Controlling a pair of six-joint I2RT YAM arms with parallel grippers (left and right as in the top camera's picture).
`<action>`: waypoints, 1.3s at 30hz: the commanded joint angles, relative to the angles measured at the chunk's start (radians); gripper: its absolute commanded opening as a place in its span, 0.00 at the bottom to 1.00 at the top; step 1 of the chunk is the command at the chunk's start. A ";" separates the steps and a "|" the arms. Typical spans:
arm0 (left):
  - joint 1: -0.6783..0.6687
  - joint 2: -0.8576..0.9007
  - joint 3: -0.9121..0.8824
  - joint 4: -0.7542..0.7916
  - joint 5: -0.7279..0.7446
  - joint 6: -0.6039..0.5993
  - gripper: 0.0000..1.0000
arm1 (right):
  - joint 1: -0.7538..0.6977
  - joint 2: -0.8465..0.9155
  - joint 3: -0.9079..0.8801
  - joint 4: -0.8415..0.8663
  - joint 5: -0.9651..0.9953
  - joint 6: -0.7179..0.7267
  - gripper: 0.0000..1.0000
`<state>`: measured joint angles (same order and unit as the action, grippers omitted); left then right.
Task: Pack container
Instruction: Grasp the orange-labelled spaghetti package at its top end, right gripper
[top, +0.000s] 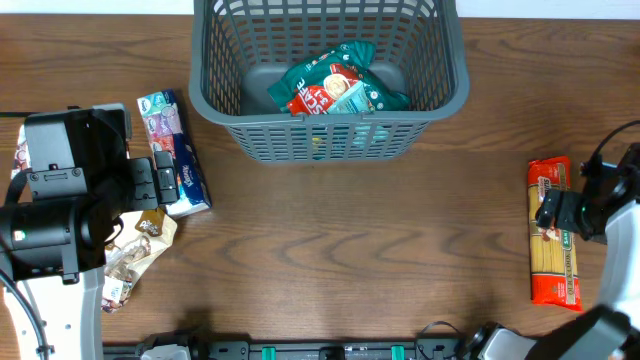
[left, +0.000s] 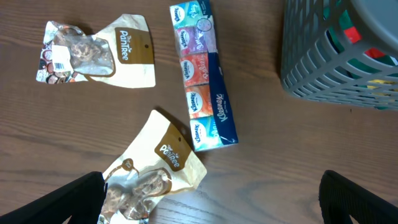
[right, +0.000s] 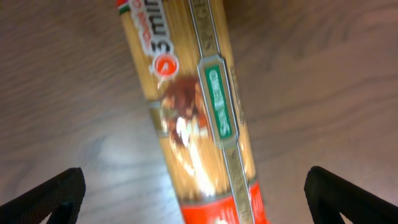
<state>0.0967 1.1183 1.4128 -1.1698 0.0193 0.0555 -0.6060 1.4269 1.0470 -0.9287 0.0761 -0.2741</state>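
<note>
Spaghetti packet (right: 193, 118): under right hand (right: 196, 199), long axis square to its closing line.
Hand state: released, empty.
Container (top: 330, 135): well apart, forward-left.

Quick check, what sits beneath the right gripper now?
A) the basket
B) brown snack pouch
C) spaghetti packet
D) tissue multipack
C: the right wrist view shows the spaghetti packet lying on the table below the right gripper, whose jaws stand wide open.

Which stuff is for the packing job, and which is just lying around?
For the job: basket, packets already inside, spaghetti, tissue pack, two snack bags (probably still to pack).
Just lying about: only the rig's rail at the front of the table.
</note>
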 joint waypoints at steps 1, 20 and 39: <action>0.005 -0.002 0.018 0.001 -0.001 -0.005 0.99 | -0.007 0.075 -0.004 0.043 -0.045 -0.067 0.98; 0.005 -0.002 0.018 0.021 -0.001 -0.005 0.99 | -0.007 0.439 -0.014 0.242 -0.095 -0.109 0.98; 0.005 -0.002 0.018 0.022 -0.001 -0.005 0.99 | -0.006 0.441 -0.015 0.301 -0.111 -0.116 0.07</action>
<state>0.0967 1.1183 1.4128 -1.1477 0.0193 0.0559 -0.6075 1.8252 1.0504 -0.6270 -0.0383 -0.3920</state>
